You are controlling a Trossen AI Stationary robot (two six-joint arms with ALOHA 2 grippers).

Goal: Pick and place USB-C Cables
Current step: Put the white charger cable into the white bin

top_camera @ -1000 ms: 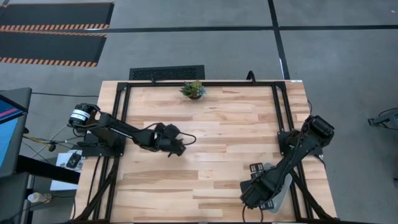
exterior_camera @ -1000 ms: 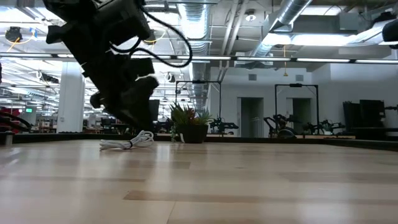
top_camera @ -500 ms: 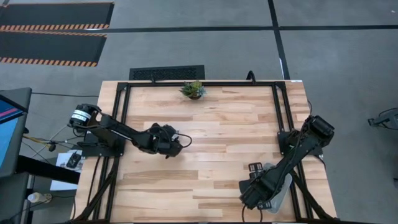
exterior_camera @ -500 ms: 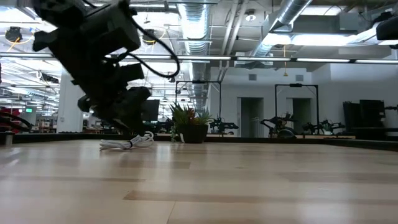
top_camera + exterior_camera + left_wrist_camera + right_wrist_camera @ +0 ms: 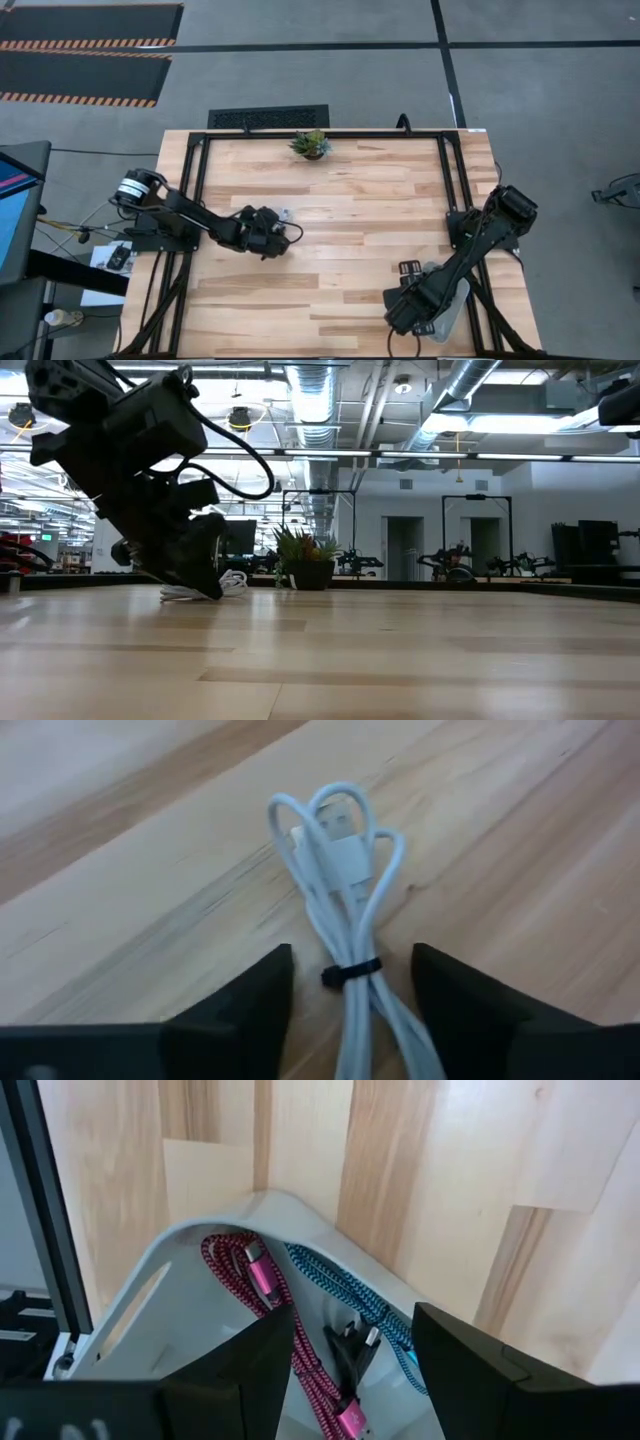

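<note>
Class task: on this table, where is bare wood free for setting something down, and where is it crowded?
Free: the wide wood between the plant, the left claw and the right claw. Crowded: around the white cable, straddled by the left claw, and the grey tray holding three cables.

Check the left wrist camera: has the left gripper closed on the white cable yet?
No: the left gripper is open, its fingers straddling the white cable without touching it.

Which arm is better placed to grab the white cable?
Left. The left gripper is open with its fingers either side of the white cable; the right gripper hangs over the tray.
</note>
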